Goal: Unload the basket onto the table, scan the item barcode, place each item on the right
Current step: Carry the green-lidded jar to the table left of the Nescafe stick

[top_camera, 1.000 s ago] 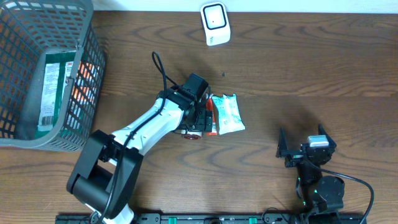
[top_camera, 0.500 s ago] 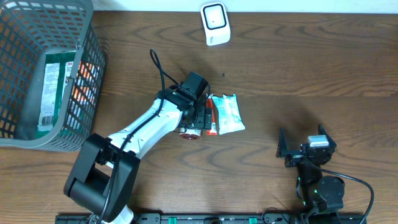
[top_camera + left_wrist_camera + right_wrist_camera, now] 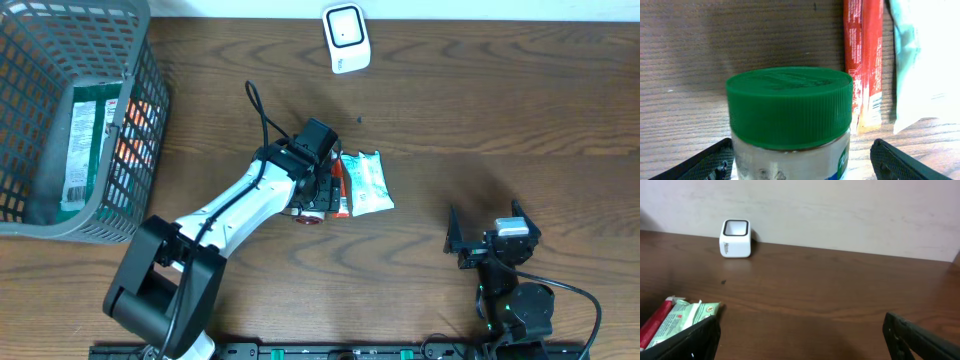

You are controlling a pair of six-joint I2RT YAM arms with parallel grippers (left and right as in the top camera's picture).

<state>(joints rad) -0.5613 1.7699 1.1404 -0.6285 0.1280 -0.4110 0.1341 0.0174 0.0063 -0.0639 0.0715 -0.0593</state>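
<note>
Jar (image 3: 790,125), green lid, seemingly on its side on the counter (image 3: 480,110) just beside a red packet (image 3: 863,60) and a pale packet (image 3: 925,60); it sits between the left jaws, which stand wide with a gap at one side, so it is not yet gripped, while the right jaws are wide, empty and parked well apart. Progress, by judgement: early, with grasp, lift, carry to the white scanner (image 3: 345,38) at the far edge and barcode presentation all remaining. Surroundings: dark wood-grain counter, grey wire basket (image 3: 140,120) holding packets at the left, plain pale wall (image 3: 840,215) behind.
</note>
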